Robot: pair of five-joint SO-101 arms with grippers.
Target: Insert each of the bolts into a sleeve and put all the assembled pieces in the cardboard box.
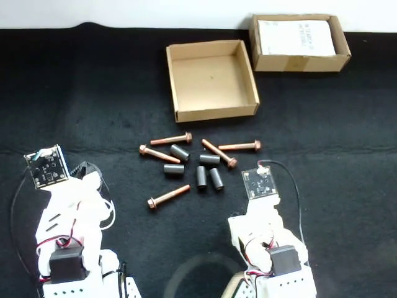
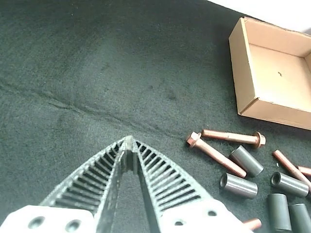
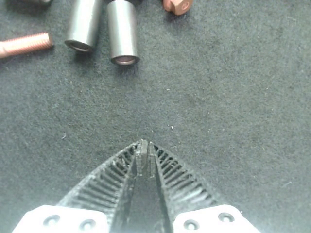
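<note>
Several copper bolts [image 1: 169, 196] and several dark grey sleeves [image 1: 201, 176] lie loose and separate on the black mat in the middle of the high view. Behind them stands the open cardboard box [image 1: 212, 81], with nothing in it. My left gripper [image 2: 129, 141] is shut on nothing, high over bare mat to the left of the pile; several bolts [image 2: 216, 155] and sleeves lie off to its side. My right gripper [image 3: 143, 145] is shut too, holding nothing, a short way short of two upright-lying sleeves [image 3: 122, 31].
A second cardboard box [image 1: 299, 42] holding a white sheet sits at the back right. A fold line runs across the mat [image 1: 93, 93]. Both arm bases [image 1: 68, 261] stand at the near edge.
</note>
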